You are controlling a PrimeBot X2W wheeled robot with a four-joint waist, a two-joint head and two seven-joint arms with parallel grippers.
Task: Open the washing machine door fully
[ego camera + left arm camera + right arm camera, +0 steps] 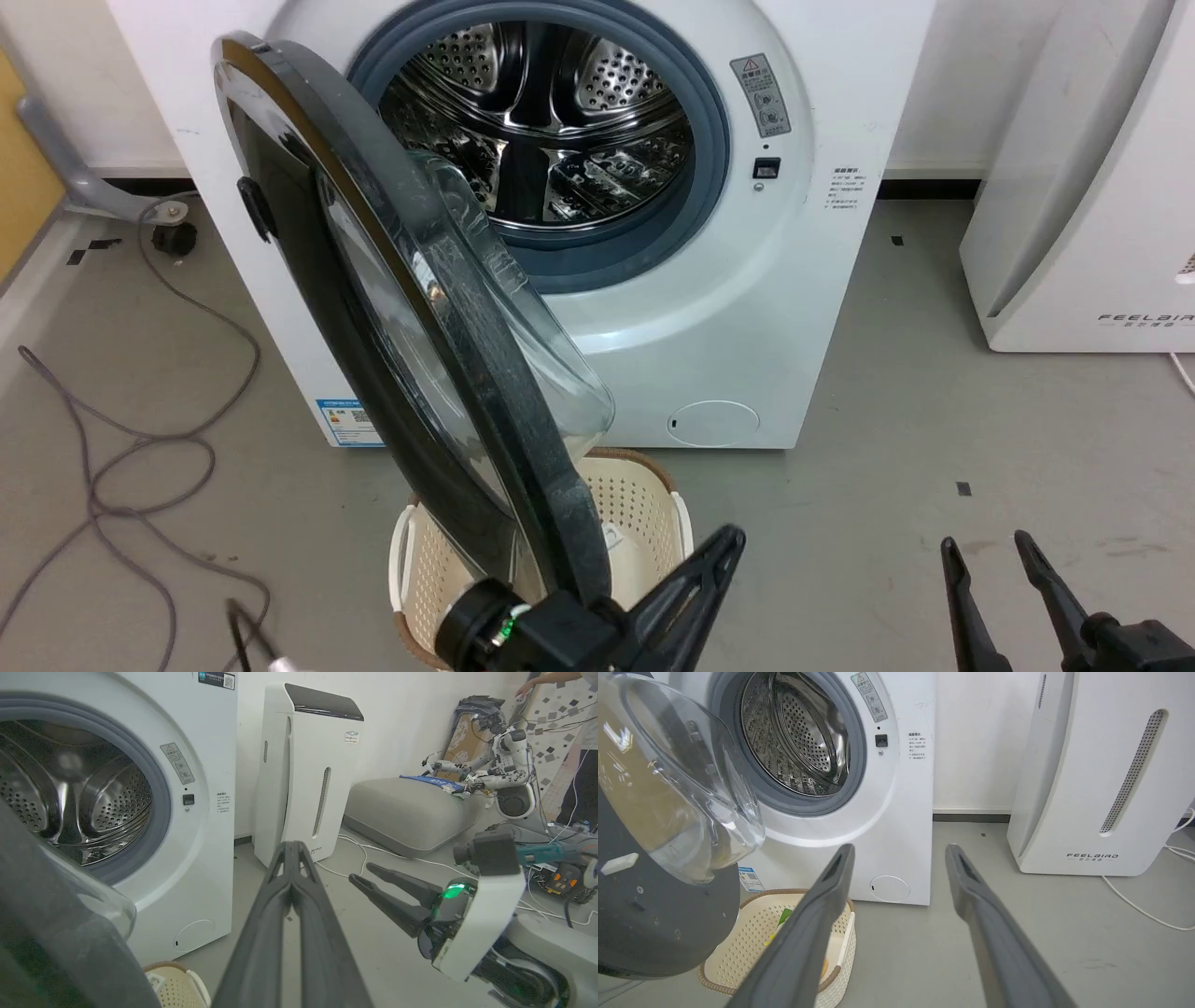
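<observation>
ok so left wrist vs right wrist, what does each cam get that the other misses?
Left wrist, not right wrist: left gripper, jaws shut; grey cushion; another white robot; a person's arm.
Right wrist, not left wrist: green and yellow items inside the basket.
Both: washing machine, steel drum, washing machine door with its glass bowl, the basket's rim, FEELBIRD appliance, right gripper with jaws open.

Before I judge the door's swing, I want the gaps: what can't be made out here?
- Cream perforated plastic basket contents: head view, behind the large round glossy black door; right wrist view, too small.
- Blue rectangular label: head view, cut by that door.
- Contact between left fingers and door rim: head view, overlapping.
</observation>
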